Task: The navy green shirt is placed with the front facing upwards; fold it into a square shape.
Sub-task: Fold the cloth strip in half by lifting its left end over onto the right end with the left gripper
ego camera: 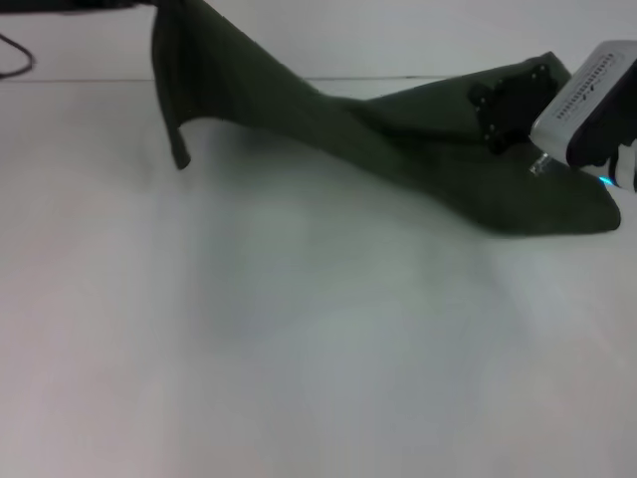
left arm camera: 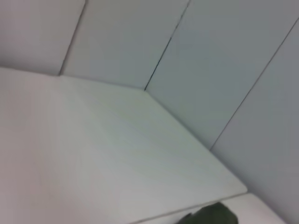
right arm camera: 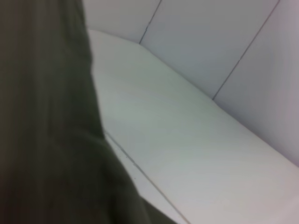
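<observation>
Shirt fabric hangs stretched from eleven o'clock to our right gripper at two o'clock, whose fingers are shut.

White table, pale panelled wall behind it, dark cable at far left edge

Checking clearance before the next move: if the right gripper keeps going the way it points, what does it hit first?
Likely the navy green shirt. The right gripper sits against the cloth at the table's far right, pointing nearly level into it; depth is unclear.
</observation>
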